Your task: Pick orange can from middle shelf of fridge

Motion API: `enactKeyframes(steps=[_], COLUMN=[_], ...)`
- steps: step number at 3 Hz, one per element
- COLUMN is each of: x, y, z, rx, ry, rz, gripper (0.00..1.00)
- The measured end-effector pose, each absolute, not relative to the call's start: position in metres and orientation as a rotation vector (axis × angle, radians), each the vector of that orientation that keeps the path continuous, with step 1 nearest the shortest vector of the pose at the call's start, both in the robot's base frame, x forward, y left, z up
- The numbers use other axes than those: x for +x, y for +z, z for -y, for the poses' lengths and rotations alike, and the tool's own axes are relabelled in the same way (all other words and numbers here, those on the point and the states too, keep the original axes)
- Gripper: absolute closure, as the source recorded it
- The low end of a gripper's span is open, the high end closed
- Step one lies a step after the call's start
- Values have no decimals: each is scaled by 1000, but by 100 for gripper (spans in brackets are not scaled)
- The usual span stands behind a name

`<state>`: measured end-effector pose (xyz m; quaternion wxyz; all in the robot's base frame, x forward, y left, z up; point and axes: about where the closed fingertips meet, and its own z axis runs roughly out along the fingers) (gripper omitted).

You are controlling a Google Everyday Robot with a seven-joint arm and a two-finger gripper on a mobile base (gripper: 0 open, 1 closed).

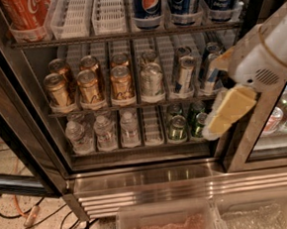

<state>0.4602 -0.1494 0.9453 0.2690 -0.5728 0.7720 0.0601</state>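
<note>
Looking into the fridge (138, 179), I had the gripper (216, 95) at the right edge of the view, about level with the middle shelf (133, 106) and out in front of it. Its fingers (231, 110) stood apart with nothing between them.

The orange can (121, 82) I judged the one to take stood upright at the front of the third lane from the left, its long axis vertical. It lay to the left of the fingers and deeper in. Between them stood a silver-green can (152, 81) and the blue-and-white cans (184, 74) (the reach would have to pass in front of those, not through them). More orange cans (89, 86) filled the two lanes further left.

On the top shelf I could read Pepsi on the blue cans (147, 4) and part of a Coca-Cola script on the red can (26, 11). I could not make out the dark script low on the orange can.
</note>
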Motion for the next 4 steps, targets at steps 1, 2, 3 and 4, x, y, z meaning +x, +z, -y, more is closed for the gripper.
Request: enactKeyframes(steps=[1, 2, 3, 4], x=[466, 468, 469, 464], y=[932, 921, 923, 926], z=[127, 111, 110, 112], rx=[-1455, -1406, -1398, -1391], ry=[258, 319, 321, 304], rz=[-2032, -1984, -1978, -1968], gripper=[0, 0, 0, 0])
